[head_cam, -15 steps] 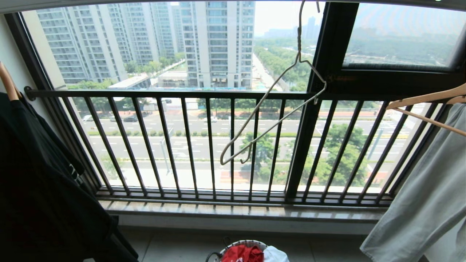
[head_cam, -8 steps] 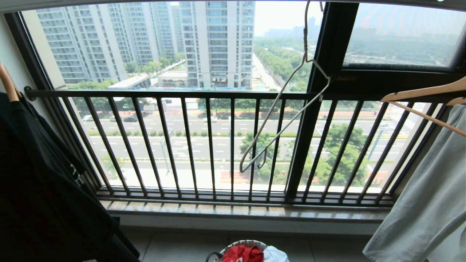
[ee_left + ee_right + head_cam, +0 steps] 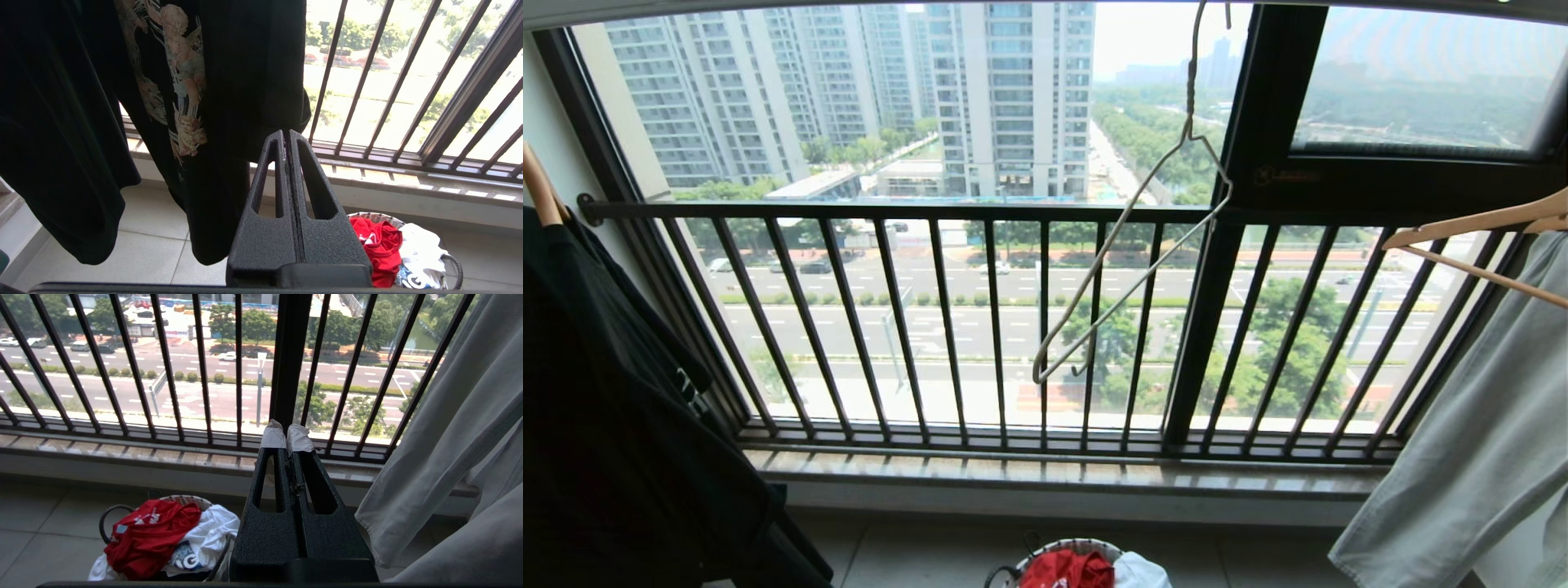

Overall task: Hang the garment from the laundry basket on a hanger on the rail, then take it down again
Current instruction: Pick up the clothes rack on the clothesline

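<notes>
The red garment (image 3: 1066, 570) lies crumpled in the laundry basket (image 3: 1062, 544) on the floor tiles below the window. It also shows in the left wrist view as the garment (image 3: 378, 249) and in the right wrist view as the garment (image 3: 151, 535). The thin white wire hanger (image 3: 1131, 245) hangs tilted and bare in front of the window, its hook running up to a grey strip at the top edge, where the rail itself cannot be made out. My left gripper (image 3: 286, 132) is shut and empty beside the black shirt. My right gripper (image 3: 287, 430), with white-taped tips, is shut and empty above the basket (image 3: 184, 498).
A black T-shirt (image 3: 621, 392) hangs at the left on a wooden hanger. A pale garment (image 3: 1470, 457) hangs at the right from another wooden hanger (image 3: 1478, 220). The dark barred window railing (image 3: 931, 327) and a stone sill close the far side. A white T-shirt (image 3: 1139, 572) shares the basket.
The wire hanger swings: its lower end went right, then back left. The wooden hanger at the right sways slightly. Neither gripper has changed.
</notes>
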Controlling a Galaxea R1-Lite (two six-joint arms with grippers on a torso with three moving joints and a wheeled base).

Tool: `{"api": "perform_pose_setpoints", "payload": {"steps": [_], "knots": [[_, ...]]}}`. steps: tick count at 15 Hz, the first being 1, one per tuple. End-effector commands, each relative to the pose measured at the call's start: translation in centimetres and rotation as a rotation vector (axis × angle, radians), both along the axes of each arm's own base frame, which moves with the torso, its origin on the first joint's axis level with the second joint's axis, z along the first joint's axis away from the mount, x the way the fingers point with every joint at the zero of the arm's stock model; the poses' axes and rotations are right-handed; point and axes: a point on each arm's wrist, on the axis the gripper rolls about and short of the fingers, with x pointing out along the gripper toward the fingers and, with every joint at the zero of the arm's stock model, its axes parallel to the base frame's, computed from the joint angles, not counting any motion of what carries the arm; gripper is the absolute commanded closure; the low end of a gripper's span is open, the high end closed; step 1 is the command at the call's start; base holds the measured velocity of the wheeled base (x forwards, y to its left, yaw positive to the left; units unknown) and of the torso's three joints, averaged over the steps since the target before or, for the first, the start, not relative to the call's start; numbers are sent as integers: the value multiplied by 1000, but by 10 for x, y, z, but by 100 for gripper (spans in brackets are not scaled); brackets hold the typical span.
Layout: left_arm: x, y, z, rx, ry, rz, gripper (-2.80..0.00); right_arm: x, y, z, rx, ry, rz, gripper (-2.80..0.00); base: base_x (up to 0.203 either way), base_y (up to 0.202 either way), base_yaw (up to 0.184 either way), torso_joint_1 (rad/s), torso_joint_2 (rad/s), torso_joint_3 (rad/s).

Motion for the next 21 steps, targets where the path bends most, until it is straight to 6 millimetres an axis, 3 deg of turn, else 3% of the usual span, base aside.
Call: {"api": "perform_pose_setpoints", "payload": {"steps": [1,5,11,16,21], "knots": [[0,0,0,-1,1,0,0,0,0,0,0,2,1,0,0,0,0,0,0,0],[0,0,0,-1,1,0,0,-1,0,3,1,-7,-3,0,0,0,0,0,0,0],[0,0,0,-1,1,0,0,-7,1,65,15,51,22,0,0,0,0,0,0,0],[0,0,0,-1,1,0,0,21,3,131,57,115,123,0,0,0,0,0,0,0],[0,0,0,-1,1,0,0,67,4,180,72,182,202,0,0,0,0,0,0,0]]}}
